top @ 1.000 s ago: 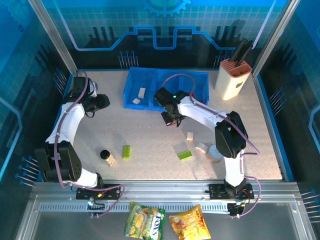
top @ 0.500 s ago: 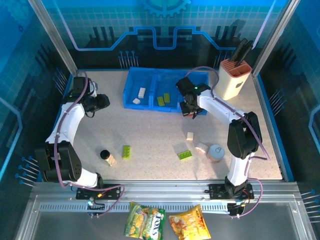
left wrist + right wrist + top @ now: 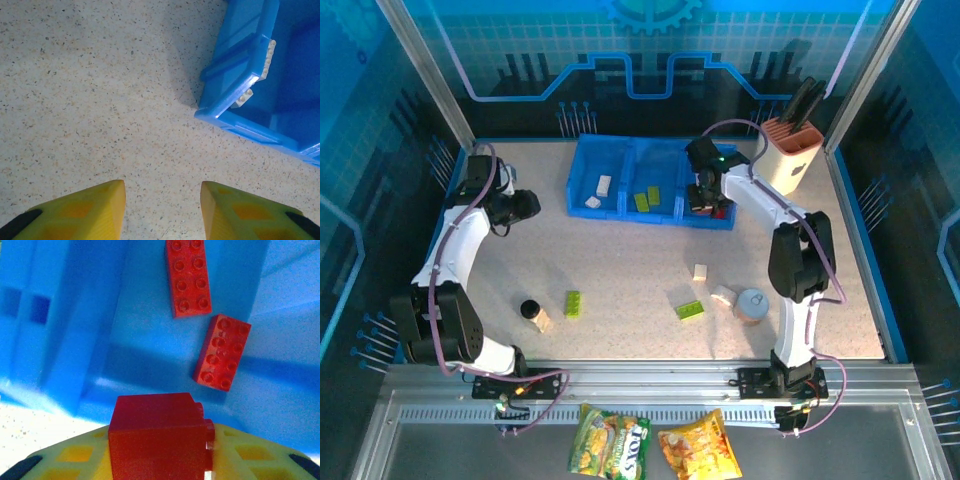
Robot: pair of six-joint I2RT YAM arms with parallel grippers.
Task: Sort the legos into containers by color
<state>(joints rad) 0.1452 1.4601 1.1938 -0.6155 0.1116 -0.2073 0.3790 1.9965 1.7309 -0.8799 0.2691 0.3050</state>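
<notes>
My right gripper (image 3: 160, 452) is shut on a red lego (image 3: 159, 432) and hovers over the right compartment of the blue tray (image 3: 75, 340), where two red legos (image 3: 188, 277) (image 3: 222, 352) lie. From above, the right gripper (image 3: 706, 197) is over that right container (image 3: 724, 160). The middle container holds two green legos (image 3: 646, 198) and the left one two white legos (image 3: 598, 192). My left gripper (image 3: 161, 205) is open over bare table just left of the tray corner (image 3: 240, 85). From above, the left gripper (image 3: 525, 205) stands apart from the tray.
Loose on the table lie two green legos (image 3: 573, 303) (image 3: 690, 310) and white ones (image 3: 700, 271) (image 3: 723, 295) (image 3: 542, 320). A dark-capped bottle (image 3: 530, 309) stands at front left, a grey tin can (image 3: 752, 305) at front right, and a beige knife block (image 3: 786, 158) at back right.
My right gripper has carried the red lego rightward and back, from the table in front of the tray to above the right compartment. The left arm has not moved.
</notes>
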